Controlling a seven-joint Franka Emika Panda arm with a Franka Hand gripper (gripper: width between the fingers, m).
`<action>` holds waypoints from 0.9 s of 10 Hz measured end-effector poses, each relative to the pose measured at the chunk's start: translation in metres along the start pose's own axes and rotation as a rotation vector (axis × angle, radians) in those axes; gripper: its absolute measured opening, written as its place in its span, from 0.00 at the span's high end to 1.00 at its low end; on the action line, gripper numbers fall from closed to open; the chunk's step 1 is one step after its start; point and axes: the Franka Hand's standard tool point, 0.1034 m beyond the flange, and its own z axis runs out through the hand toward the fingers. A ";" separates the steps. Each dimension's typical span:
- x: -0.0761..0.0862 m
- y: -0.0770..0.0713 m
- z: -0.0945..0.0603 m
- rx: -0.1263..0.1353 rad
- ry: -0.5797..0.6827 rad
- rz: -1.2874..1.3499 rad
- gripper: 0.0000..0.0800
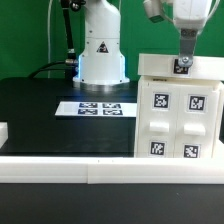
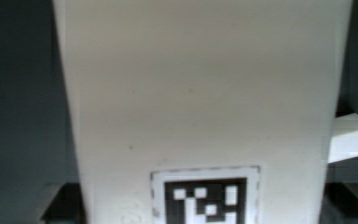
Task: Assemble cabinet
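Note:
The cabinet [image 1: 178, 110] stands at the exterior view's right, a big white box whose front door panels carry knobs and several black-and-white tags. My gripper [image 1: 184, 62] comes down from above onto a long tagged white piece [image 1: 183, 67] lying across its top. In the wrist view a long white panel [image 2: 194, 90] with a tag [image 2: 206, 198] fills the frame between my gripper [image 2: 197, 205] and its dark fingers [image 2: 55, 203], which sit against the panel's two sides. The jaws look closed on this panel.
The marker board [image 1: 100, 107] lies on the black table mat behind the middle. The arm's white base [image 1: 100, 55] stands at the back. A white rail [image 1: 100, 165] runs along the front edge. A small white piece [image 1: 3, 130] sits at the far left.

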 end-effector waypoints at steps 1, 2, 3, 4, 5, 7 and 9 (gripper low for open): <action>0.000 0.000 0.000 0.001 -0.001 0.080 0.30; 0.000 -0.001 0.000 0.003 0.001 0.144 0.30; 0.000 -0.001 0.000 0.006 0.004 0.258 0.30; 0.000 -0.001 0.000 0.008 0.005 0.338 0.30; 0.000 -0.001 0.000 0.016 0.012 0.497 0.30; 0.000 -0.001 0.000 0.024 0.018 0.704 0.30; 0.001 -0.001 0.000 0.023 0.018 0.745 0.30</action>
